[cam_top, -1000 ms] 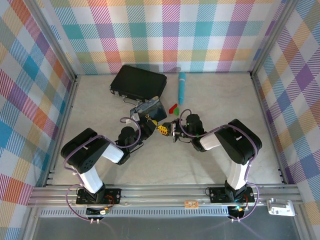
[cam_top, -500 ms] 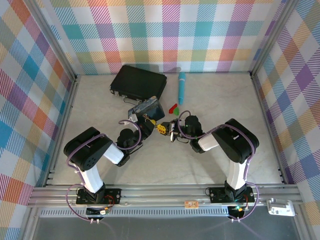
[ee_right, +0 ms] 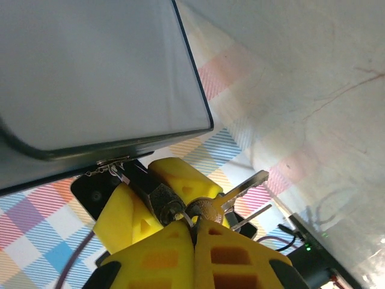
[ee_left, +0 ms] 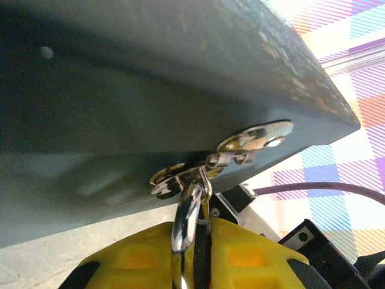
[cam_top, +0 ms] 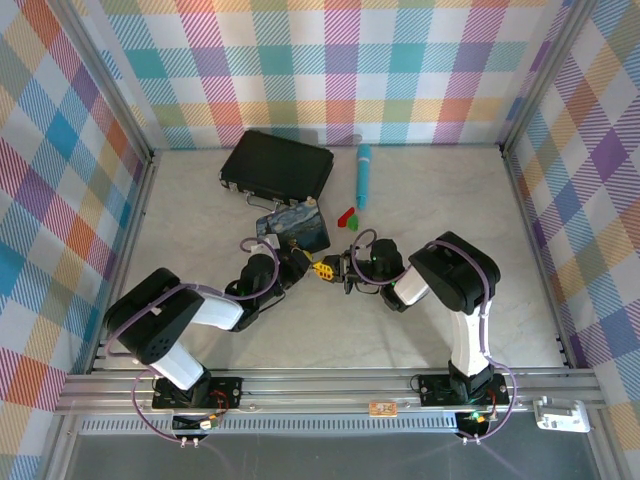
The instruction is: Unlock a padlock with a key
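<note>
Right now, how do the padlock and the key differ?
The padlock is a dark blocky body; the key is thin and silvery. The padlock sits in the left gripper, its shackle through the hasp of the box; the key is held by the right gripper. Both are tiny beside the box.

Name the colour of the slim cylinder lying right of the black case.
The cylinder is teal, clearest in the top external view.

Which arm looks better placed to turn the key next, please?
Probably the right: the right gripper pinches the key at the padlock, while the left gripper holds that padlock steady.
</note>
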Controlling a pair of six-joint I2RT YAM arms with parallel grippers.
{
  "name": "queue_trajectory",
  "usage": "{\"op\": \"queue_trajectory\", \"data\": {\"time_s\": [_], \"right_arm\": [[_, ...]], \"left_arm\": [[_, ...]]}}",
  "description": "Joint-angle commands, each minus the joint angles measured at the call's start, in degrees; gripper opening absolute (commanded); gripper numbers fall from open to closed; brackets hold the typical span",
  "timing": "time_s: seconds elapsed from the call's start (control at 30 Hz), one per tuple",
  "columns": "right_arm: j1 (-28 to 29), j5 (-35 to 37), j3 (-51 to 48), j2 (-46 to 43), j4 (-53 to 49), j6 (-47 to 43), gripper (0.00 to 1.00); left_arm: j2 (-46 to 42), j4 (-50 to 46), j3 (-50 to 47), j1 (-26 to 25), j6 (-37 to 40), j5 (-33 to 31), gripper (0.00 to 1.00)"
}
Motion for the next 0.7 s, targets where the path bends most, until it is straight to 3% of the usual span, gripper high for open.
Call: {"op": "queue_trajectory", "data": {"time_s": [0.0, 0.13, 0.3, 0.4, 0.67], "right_arm": [[-0.7, 3.1, -1.2, 0.4, 5.6, -9.2, 0.04], [-0.7, 3.1, -2.9, -0.5, 1.2, -16.3, 0.09], [-0.8, 5.7, -6.1, -4.7, -7.4, -26.1, 0.23], [-0.8, 6.0, -6.2, -9.7, -18.7, -34.6, 0.32], [-0.8, 14.8, -0.8, -29.3, -58.8, -60.7, 0.40]], "left_arm": [[-4.5, -14.3, 2.0, -1.9, 2.6, 1.7, 0.00], [-8.4, -26.3, 3.8, -1.9, 3.2, -2.1, 0.00], [-9.0, -31.7, 5.6, -1.9, 4.1, -3.1, 0.00], [-9.1, -33.4, 5.8, -2.0, 4.0, -4.3, 0.00], [-12.2, -41.9, 6.7, -3.0, 6.5, -8.7, 0.00]]}}
